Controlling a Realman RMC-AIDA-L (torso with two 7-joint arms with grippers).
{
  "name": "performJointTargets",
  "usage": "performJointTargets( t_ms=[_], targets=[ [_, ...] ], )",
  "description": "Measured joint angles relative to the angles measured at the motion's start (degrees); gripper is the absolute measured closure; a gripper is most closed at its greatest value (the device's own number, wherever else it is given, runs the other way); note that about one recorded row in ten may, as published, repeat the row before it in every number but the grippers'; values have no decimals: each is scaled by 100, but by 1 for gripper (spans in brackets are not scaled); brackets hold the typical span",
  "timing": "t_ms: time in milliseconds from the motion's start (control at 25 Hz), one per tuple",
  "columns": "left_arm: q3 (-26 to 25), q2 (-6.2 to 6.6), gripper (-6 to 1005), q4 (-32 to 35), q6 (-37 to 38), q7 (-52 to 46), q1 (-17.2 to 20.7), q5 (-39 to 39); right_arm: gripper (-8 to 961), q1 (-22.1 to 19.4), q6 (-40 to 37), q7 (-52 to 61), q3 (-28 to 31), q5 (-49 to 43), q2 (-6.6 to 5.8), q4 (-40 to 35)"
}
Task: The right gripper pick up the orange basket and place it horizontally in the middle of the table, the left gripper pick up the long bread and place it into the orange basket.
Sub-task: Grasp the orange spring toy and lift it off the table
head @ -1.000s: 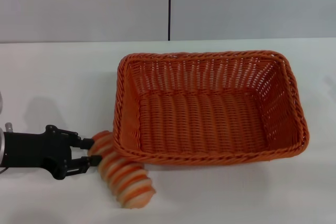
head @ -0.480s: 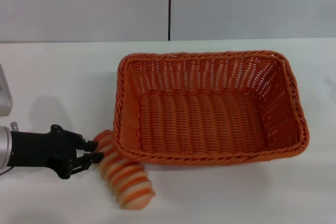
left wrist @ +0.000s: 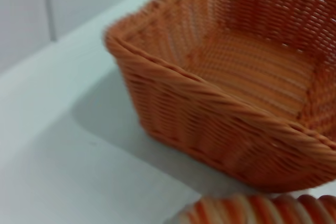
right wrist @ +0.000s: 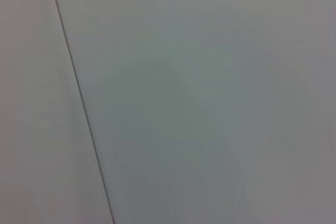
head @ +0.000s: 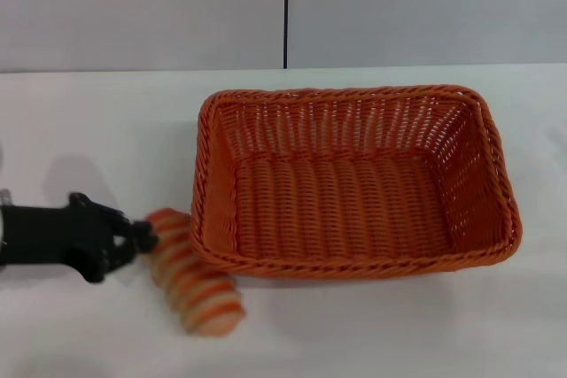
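The orange basket (head: 353, 268) lies horizontally in the middle of the white table (head: 97, 121), empty. The long bread (head: 191, 282), striped orange and cream, sits just off the basket's front left corner, angled toward the table's front edge. My left gripper (head: 144, 236) reaches in from the left and is shut on the bread's near end. In the left wrist view the basket (left wrist: 220, 103) fills most of the picture and the bread (left wrist: 262, 211) shows along the lower edge. The right gripper is out of view.
A grey wall with a dark vertical seam (head: 286, 11) runs behind the table. The right wrist view shows only that wall and the seam (right wrist: 79, 93). The table's bare surface (left wrist: 79, 171) stretches left of the basket.
My left gripper closed on the bread's end and pulled back to the left. The bread shifted left and up with it, away from the front edge. The basket stayed put.
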Motion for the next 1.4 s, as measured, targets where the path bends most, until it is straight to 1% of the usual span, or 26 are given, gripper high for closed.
performJointTargets(
  t_ms=[80,120,240,280,320,440,480,680,800,920,1200,1280,1400],
  targets=[
    [-205,15,819,373,68,-78,79,15,542,12,-3,0,0,3,-6,-1],
    [-205,15,837,373,68,-78,79,15,542,12,-3,0,0,3,-6,-1],
    [-415,22,893,794,203,-176,128,142,542,17,-7,0,12,9,-9,-3],
    [-535,23,911,1052,271,-258,138,267,542,25,-9,0,47,9,-9,-5],
    [-535,23,929,1052,271,-258,138,267,542,25,-9,0,47,9,-9,-5],
    [-713,25,984,1365,373,-338,126,347,542,57,-10,-1,70,9,-9,-5],
    [-769,31,1002,1442,488,-366,62,361,542,85,-16,-1,70,-1,-8,-5],
    [-663,20,974,1359,616,-360,-60,517,542,128,-32,-4,73,-8,-8,-4],
    [-484,2,958,1303,540,-331,-51,596,542,148,-33,-11,113,-16,-8,-4],
    [-411,0,941,1295,453,-336,-25,599,542,153,-32,-12,156,-23,-8,-4],
    [-380,-1,742,1241,430,-359,-25,660,542,162,-33,-55,159,-33,-8,37],
    [-157,-3,679,1101,431,-509,-28,861,542,166,-33,-56,163,-34,-11,53],
    [-132,-2,574,1032,471,-533,-45,933,542,173,-35,-56,166,-34,-15,58]
  ],
)
